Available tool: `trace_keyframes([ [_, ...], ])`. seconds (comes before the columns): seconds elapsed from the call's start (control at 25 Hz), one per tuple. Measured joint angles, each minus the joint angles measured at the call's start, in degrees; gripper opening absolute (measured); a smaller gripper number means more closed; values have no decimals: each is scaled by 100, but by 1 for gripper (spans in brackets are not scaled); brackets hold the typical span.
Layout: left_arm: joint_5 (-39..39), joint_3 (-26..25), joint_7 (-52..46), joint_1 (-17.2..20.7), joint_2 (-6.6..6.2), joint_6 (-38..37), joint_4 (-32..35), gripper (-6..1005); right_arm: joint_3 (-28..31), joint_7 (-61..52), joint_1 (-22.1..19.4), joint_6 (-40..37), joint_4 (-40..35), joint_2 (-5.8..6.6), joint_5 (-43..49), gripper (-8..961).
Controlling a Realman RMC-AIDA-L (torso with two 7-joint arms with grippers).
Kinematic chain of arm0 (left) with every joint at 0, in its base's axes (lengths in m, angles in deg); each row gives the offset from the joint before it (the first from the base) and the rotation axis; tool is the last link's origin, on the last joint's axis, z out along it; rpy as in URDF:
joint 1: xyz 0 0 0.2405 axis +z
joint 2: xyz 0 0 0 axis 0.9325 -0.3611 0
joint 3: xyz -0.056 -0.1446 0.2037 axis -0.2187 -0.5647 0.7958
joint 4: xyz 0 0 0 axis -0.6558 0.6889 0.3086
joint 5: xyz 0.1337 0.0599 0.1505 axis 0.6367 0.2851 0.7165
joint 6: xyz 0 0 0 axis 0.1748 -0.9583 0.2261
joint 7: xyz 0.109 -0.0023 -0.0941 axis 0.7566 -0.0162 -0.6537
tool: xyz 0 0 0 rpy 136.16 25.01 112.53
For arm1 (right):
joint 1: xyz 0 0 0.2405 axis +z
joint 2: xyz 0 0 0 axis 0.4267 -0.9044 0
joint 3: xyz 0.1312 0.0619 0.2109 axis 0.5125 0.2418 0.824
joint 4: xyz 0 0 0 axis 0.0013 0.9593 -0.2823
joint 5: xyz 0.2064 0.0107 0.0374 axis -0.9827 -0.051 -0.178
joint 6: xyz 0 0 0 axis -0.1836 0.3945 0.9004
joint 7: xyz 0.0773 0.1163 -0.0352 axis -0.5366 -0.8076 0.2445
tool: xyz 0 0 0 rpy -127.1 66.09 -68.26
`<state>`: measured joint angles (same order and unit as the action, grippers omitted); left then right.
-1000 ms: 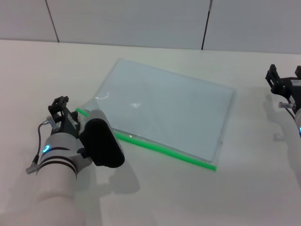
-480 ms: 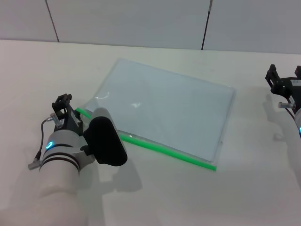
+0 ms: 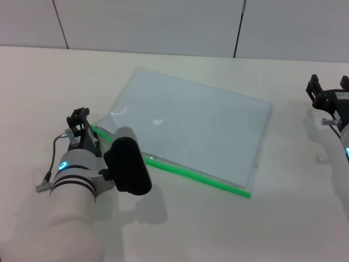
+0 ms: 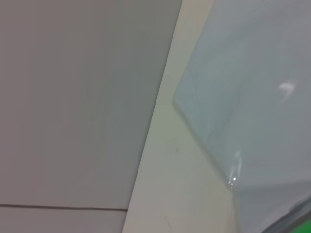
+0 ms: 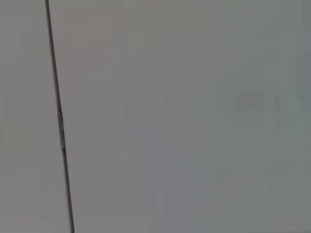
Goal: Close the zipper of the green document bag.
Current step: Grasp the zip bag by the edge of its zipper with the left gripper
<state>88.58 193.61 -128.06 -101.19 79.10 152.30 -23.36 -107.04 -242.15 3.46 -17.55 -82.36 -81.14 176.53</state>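
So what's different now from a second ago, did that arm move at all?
Yes. The left gripper has crept forward and toward the middle, closing on the left end of the zipper; no visible grasp yet. The green document bag and the right gripper, off at the table's right edge, have not moved.

Left end effector (image 3: pixel 82 126) crowds the zipper (image 3: pixel 191 173) end; elsewhere seemingly unobstructed.

At lower left of the head view, the left claw (image 3: pixel 82 128) covers the zipper's (image 3: pixel 191 173) near end; its slider cannot be seen. The right claw (image 3: pixel 327 98) is cut by the right edge.
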Motion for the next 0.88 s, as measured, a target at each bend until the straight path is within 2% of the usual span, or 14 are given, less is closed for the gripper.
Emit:
trace_keyframes([
  [0.88, -40, -7, 435, -167, 19, -252, -217, 476, -45, 54, 3, 0, -34, 0, 34, 712],
])
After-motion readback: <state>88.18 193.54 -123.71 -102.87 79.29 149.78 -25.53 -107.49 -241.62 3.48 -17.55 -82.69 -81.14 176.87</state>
